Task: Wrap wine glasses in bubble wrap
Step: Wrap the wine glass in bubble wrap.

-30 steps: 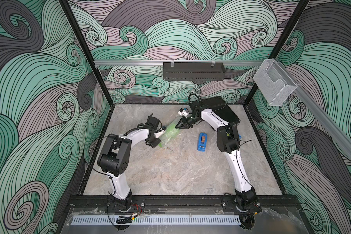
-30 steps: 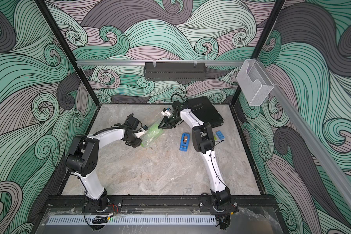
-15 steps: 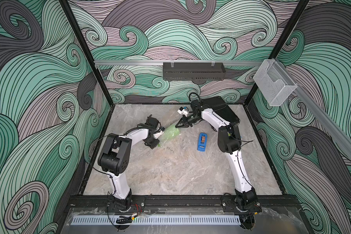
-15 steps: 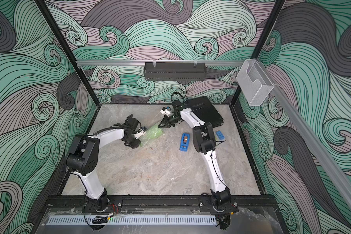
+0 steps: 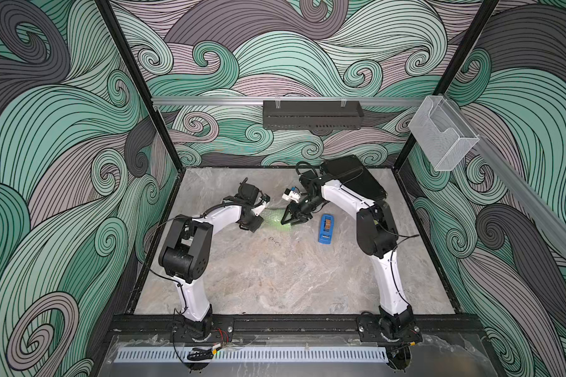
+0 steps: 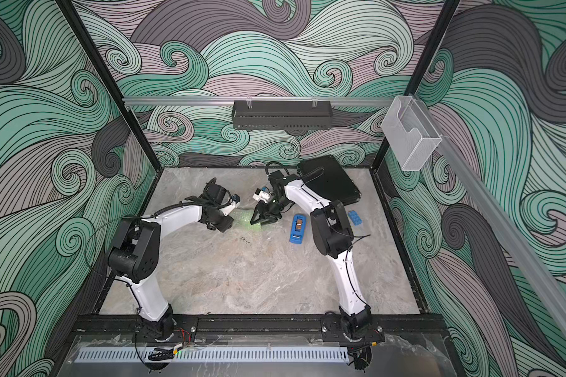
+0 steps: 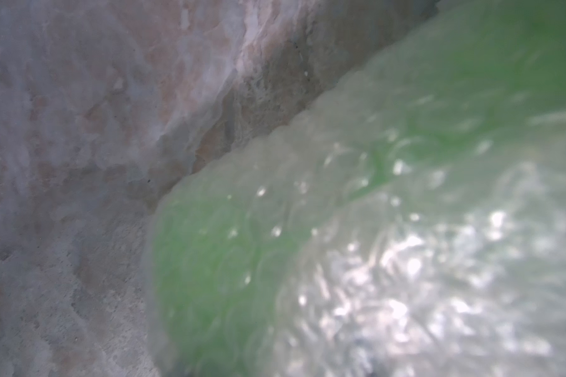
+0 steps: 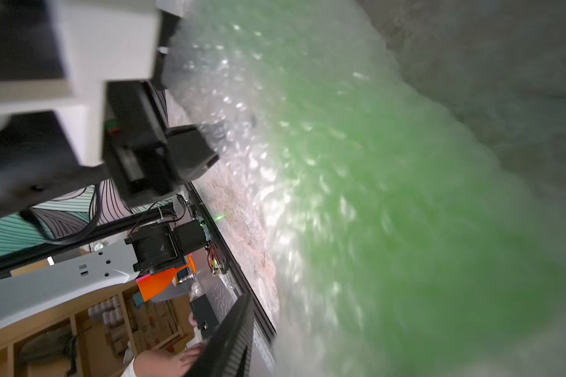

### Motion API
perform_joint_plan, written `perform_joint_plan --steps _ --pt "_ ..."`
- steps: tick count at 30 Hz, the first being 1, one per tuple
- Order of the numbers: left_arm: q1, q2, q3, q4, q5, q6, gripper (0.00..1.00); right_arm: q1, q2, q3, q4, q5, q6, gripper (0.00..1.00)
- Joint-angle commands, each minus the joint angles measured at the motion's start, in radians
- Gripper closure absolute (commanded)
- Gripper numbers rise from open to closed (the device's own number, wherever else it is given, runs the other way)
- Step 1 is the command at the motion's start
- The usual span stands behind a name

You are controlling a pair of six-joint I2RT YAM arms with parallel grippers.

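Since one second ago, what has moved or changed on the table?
The right gripper came toward the front edge of the table, next to the goblet in its bubble wrap. Its jaws now look parted, so it may have let go. The goblet's far end came forward with it and lies less slanted. The left gripper and the blue tape dispenser stayed about where they were.
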State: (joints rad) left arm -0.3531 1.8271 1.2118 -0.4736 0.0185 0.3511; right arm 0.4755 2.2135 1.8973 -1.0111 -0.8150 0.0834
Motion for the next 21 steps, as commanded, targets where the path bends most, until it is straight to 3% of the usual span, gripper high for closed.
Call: perform_joint_plan --steps 1,2,5,12,16,21 --pt "-0.008 0.006 0.03 0.012 0.037 -0.009 0.49 -0.074 -0.13 -0.023 -0.028 0.097 0.017 0.68" --pt "-0.008 0.008 0.032 0.008 0.037 -0.007 0.49 -0.089 -0.148 -0.029 -0.033 0.102 0.025 0.73" --pt "-0.005 0.006 0.036 -0.007 0.037 -0.005 0.49 -0.115 -0.175 -0.041 -0.046 0.122 0.031 0.76" --pt "0.003 -0.051 0.041 -0.083 0.09 -0.045 0.38 -0.154 -0.136 0.004 -0.07 0.245 0.045 0.7" --pt "0.015 -0.086 0.064 -0.13 0.15 -0.131 0.25 -0.185 -0.066 0.092 -0.07 0.332 0.047 0.66" --pt "0.055 -0.015 0.163 -0.202 0.247 -0.297 0.24 -0.202 0.044 0.19 -0.07 0.361 0.037 0.65"
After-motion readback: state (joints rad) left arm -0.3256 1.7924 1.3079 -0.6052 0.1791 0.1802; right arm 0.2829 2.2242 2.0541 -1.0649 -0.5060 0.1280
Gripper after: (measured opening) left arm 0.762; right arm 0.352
